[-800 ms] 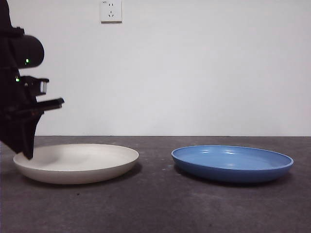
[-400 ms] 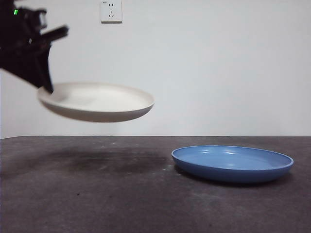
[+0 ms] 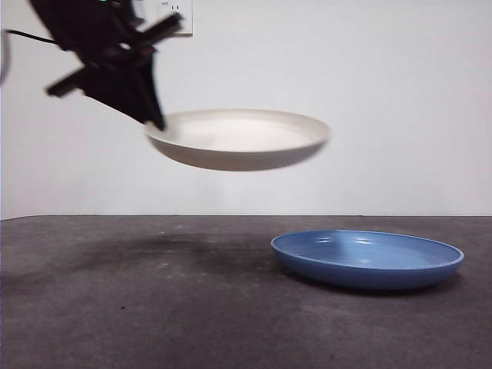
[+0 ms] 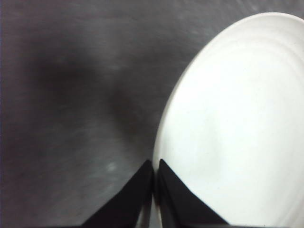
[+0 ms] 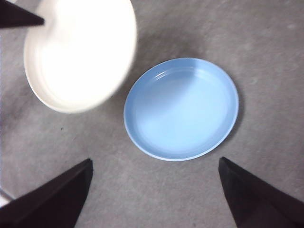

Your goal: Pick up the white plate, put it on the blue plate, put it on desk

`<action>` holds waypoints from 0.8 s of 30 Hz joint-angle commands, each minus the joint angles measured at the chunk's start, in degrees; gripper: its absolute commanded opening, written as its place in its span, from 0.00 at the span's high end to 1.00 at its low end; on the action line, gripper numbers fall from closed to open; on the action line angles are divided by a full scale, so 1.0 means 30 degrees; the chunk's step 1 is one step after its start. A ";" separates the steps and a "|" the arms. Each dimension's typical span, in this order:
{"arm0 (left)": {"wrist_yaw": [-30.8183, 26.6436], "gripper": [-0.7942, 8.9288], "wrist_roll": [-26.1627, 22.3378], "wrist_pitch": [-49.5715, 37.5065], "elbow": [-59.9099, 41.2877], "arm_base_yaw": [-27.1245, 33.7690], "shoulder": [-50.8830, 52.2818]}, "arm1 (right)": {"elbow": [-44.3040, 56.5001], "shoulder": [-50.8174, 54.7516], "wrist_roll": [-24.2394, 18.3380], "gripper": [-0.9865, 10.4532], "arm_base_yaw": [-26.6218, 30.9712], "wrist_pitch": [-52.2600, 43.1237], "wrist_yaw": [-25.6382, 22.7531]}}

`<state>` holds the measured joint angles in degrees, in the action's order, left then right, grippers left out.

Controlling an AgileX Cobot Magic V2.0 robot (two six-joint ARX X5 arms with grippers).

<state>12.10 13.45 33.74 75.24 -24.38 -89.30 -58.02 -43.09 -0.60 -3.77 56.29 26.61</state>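
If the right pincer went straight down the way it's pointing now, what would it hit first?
Most likely the blue plate: it lies centred between the right pincer's open jaws, with only desk around it. The white plate, held by the left pincer, sits off to one side, probably clear.

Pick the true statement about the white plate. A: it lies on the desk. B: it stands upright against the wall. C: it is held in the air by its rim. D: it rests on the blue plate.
C: the left end effector pinches the white plate by its rim, well above the desk.
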 commanded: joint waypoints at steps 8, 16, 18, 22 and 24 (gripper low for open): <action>0.0066 0.90 0.0831 -0.0197 0.4175 -0.2317 -0.5231 | -0.1464 0.0641 0.0364 0.54 -0.0073 0.0568 -0.0466; 0.0058 0.90 0.0845 0.0189 0.6907 -0.3694 -0.8648 | -0.1851 0.1326 0.0437 0.54 -0.0073 0.1202 -0.1056; 0.0058 0.90 0.0838 0.0364 0.7417 -0.3934 -0.9311 | -0.1851 0.1457 0.0437 0.54 -0.0073 0.1377 -0.1086; 0.0036 0.90 0.0896 0.0372 0.7839 -0.4262 -1.0214 | -0.1851 0.1566 0.0444 0.54 -0.0073 0.1574 -0.1202; 0.0015 0.90 0.0896 0.0364 0.7847 -0.4306 -1.0455 | -0.1851 0.1610 0.0444 0.54 -0.0073 0.1698 -0.1195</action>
<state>12.05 15.79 35.11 97.06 -36.84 -119.09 -62.43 -38.13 0.27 -3.77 61.47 23.14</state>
